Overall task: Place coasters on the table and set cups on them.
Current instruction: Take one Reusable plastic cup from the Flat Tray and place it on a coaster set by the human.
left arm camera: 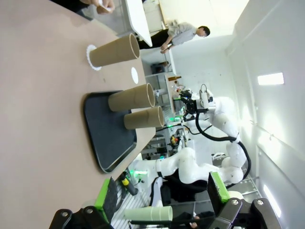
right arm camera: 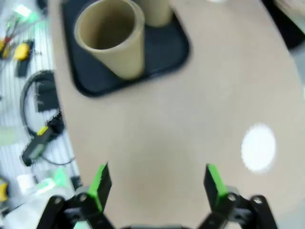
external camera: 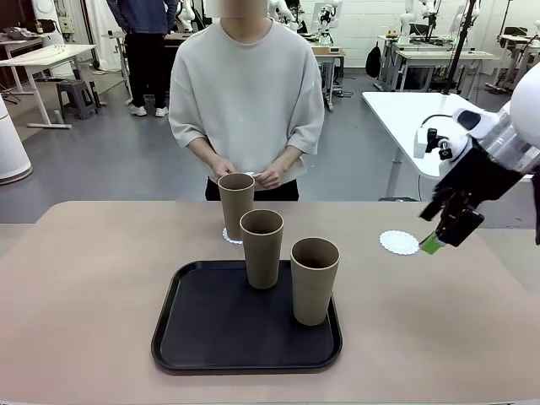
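Note:
One tan cup [external camera: 236, 202] stands on a white lacy coaster [external camera: 231, 235] on the table [external camera: 84, 278], just beyond the tray. Two more cups [external camera: 262, 247] [external camera: 314, 278] stand on the black tray [external camera: 181, 333]. A second coaster [external camera: 399, 242] lies bare at the right, and my right gripper [external camera: 439, 242] hovers open just right of it. In the right wrist view the open right gripper [right arm camera: 157, 183] is above the bare table, with that coaster [right arm camera: 258, 147] to one side and a cup [right arm camera: 110, 36] beyond. The left gripper [left arm camera: 162, 195] is open, off the table's edge, far from the cups [left arm camera: 114, 50].
The person stands at the far edge with both hands [external camera: 253, 175] together over the table, holding something small and white. A white table [external camera: 413, 114] stands behind at the right. Bare tabletop lies left and right of the tray [left arm camera: 107, 129].

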### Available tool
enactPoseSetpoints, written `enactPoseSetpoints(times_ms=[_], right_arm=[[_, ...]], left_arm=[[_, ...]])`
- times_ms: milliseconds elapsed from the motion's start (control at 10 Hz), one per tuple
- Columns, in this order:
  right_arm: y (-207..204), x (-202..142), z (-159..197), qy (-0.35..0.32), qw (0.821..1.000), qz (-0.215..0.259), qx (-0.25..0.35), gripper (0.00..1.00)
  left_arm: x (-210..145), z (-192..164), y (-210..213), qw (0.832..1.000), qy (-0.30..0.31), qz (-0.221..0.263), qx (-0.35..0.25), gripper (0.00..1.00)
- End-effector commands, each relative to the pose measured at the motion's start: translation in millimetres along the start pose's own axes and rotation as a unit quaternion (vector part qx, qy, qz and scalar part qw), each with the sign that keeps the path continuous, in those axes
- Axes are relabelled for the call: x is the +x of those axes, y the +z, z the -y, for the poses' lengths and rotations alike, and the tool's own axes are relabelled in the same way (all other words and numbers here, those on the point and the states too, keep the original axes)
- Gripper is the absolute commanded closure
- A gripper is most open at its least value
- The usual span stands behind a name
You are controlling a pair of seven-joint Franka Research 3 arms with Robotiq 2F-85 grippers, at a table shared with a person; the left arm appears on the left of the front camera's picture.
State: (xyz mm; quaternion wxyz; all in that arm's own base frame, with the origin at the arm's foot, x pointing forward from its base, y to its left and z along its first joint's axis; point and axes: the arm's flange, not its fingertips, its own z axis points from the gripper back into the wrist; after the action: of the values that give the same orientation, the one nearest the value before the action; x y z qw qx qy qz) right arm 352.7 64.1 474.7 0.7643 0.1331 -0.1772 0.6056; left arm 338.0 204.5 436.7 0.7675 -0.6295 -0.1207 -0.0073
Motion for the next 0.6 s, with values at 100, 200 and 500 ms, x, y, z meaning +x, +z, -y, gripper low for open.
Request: enactPoseSetpoints(times_ms=[100,200,500], right_arm=[[0,-17,23,0.079,0.983,0.112,0.125,0.0],[0,-15,26,0.076,0.981,0.125,0.124,0.0],[-2,-14,10,0.088,0.984,0.123,0.093,0.0]], left_arm=[[0,1,0,1.0,-0.002,0.006,0.005,0.0],[0,1,0,1.0,-0.002,0.006,0.005,0.0],[0,1,0,1.0,-0.002,0.006,0.005,0.0]])
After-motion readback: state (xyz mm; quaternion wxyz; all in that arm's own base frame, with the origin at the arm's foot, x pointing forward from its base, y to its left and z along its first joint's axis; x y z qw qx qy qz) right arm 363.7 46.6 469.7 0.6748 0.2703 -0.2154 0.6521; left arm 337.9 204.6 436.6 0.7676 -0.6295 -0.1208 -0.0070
